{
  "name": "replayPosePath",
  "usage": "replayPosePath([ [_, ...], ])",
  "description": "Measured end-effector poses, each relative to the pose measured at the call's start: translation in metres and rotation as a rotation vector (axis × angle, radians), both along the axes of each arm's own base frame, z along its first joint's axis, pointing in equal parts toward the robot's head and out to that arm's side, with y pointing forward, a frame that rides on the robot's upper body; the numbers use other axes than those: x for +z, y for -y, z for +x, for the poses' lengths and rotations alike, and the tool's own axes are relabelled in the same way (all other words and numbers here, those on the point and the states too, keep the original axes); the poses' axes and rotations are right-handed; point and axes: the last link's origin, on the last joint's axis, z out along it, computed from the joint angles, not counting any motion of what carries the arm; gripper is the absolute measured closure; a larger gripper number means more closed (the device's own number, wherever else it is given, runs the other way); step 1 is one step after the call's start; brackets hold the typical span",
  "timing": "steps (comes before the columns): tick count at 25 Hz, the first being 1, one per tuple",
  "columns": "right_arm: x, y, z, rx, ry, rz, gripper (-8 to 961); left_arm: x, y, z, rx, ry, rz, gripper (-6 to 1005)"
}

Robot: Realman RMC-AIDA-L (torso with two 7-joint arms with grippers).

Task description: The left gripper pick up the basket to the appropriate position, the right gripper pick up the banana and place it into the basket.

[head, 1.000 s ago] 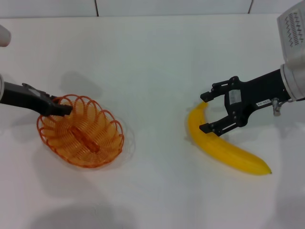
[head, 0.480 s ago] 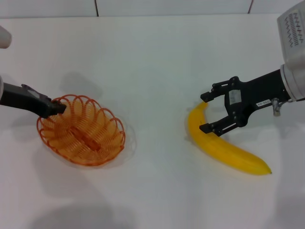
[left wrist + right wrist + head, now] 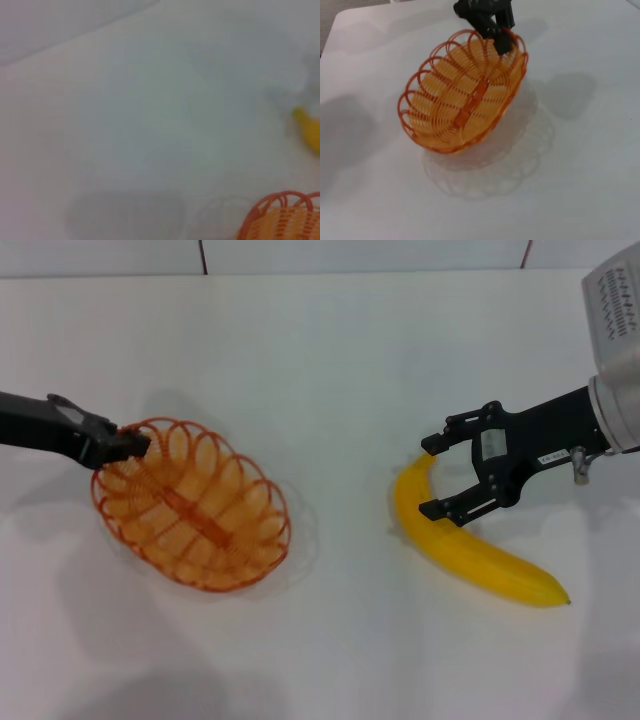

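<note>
The orange wire basket (image 3: 190, 505) hangs tilted just above the white table, left of centre. My left gripper (image 3: 128, 445) is shut on its far-left rim. The right wrist view shows the basket (image 3: 465, 100) raised over its shadow, with the left gripper (image 3: 495, 30) pinching the rim. A corner of the basket (image 3: 282, 217) and a bit of the banana (image 3: 309, 130) show in the left wrist view. The yellow banana (image 3: 480, 555) lies on the table at the right. My right gripper (image 3: 430, 478) is open, its fingers on either side of the banana's upper end.
The white table (image 3: 330, 360) stretches between the basket and the banana. A tiled wall edge (image 3: 200, 255) runs along the back.
The left gripper has lifted the basket by its rim and carried it a little to the right; the basket now tilts. The right gripper and the banana have not moved.
</note>
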Motion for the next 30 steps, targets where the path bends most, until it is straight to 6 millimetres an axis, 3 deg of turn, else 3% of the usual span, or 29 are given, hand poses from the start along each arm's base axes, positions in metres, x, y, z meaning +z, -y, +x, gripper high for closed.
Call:
replayPosePath([
  [8,-0.002,0.001,-0.001,0.004,0.000,-0.005,59,-0.004,-0.001,0.003,0.022,0.135,0.060,907],
  [21,-0.006,0.002,0.000,0.001,0.013,-0.013,60,-0.022,-0.015,-0.019,0.195,0.302,0.252,911],
  [30,-0.006,0.001,-0.001,0.002,0.014,-0.016,59,-0.043,-0.015,-0.038,0.306,0.297,0.303,910],
])
